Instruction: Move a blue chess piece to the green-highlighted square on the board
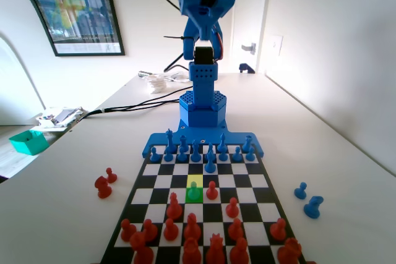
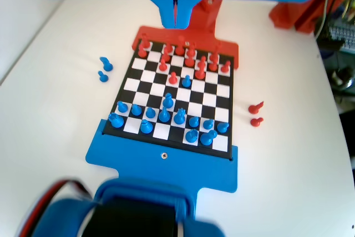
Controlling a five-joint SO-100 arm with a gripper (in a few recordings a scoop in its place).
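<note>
White table (image 1: 334, 128), chequered board (image 1: 265, 185) by blue arm base, blue pawn (image 1: 194, 191) standing on green square (image 1: 193, 196) in fixed view, red pawn (image 1: 211, 190) just right of it, gripper (image 2: 176, 18) raised high over board, jaws together, empty

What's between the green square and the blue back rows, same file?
In the fixed view: the yellow square, nothing on it, then one more bare square before the blue pieces.
</note>
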